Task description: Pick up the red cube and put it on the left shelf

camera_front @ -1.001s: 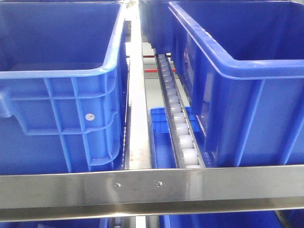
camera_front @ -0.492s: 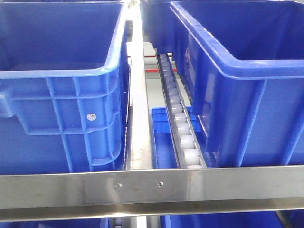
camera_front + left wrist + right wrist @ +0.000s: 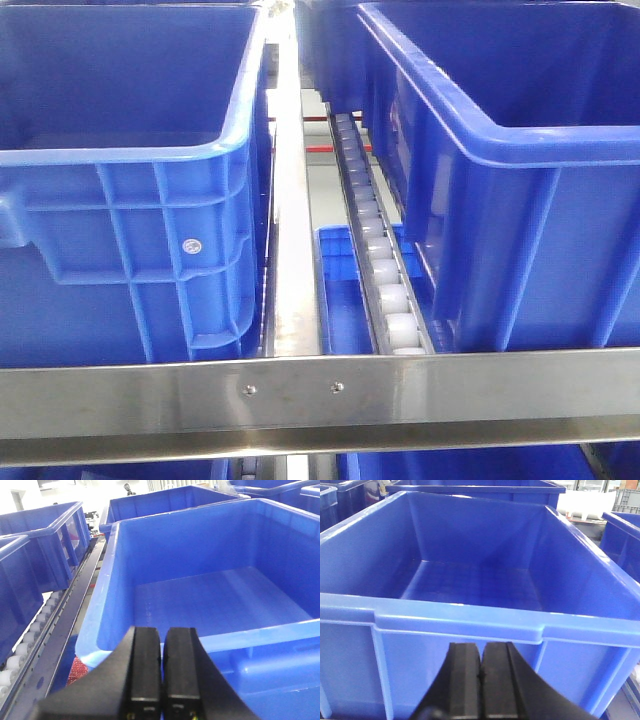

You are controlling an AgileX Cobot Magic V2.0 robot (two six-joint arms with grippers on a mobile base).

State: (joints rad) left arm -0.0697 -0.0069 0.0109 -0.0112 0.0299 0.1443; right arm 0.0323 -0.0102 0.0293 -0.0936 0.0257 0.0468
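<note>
The red cube does not show clearly in any view. A small red speckled patch (image 3: pixel 80 669) shows under the near left corner of a blue bin in the left wrist view; I cannot tell if it is the cube. My left gripper (image 3: pixel 161 630) is shut and empty, just before the near rim of that empty blue bin (image 3: pixel 200 545). My right gripper (image 3: pixel 481 647) is shut and empty, in front of the near wall of another empty blue bin (image 3: pixel 470 530). Neither gripper shows in the front view.
The front view shows two large blue bins, left (image 3: pixel 120 250) and right (image 3: pixel 540 250), on a shelf behind a steel rail (image 3: pixel 320 395). A white roller track (image 3: pixel 380 270) runs between them, with a lower blue bin (image 3: pixel 340 300) beneath. More bins stand behind.
The front view has shifted very slightly to the right. Nothing else has visibly changed.
</note>
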